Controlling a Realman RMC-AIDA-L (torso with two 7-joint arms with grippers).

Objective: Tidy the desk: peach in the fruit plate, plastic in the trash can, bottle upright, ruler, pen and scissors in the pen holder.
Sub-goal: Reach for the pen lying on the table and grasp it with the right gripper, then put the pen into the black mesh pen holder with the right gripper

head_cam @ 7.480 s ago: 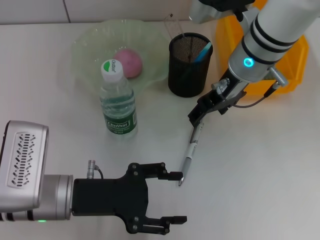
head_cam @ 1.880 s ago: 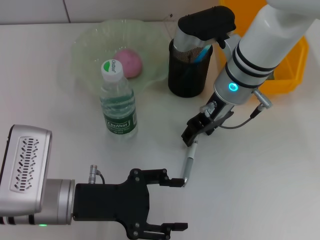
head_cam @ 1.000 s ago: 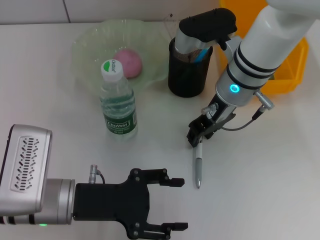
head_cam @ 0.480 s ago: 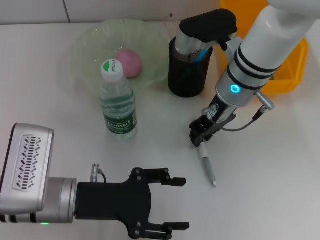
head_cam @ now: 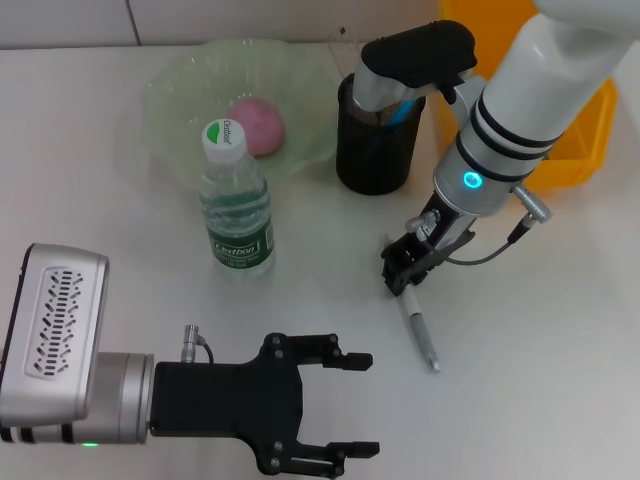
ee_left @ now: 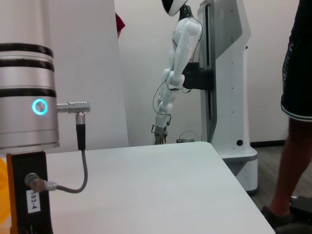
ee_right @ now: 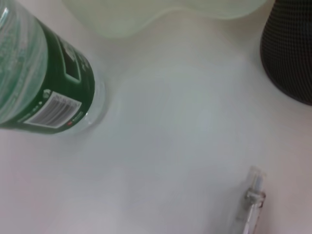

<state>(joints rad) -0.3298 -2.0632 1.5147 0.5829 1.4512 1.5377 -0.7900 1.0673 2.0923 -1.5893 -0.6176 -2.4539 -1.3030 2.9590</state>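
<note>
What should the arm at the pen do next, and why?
Probably grip the pen, lift it clear of the desk and carry it toward the pen holder. The right gripper is still closing around the pen; its tip rests on the desk. The peach is in the fruit plate and the bottle stands upright.

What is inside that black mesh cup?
In the pen holder, a light blue piece, likely the scissors handle, and a clear strip, probably the ruler, poke out. The right arm covers part of the opening.

White wall [ee_left: 146, 73], grey floor [ee_left: 273, 170], another white robot [ee_left: 204, 73], a bystander [ee_left: 297, 97].
</note>
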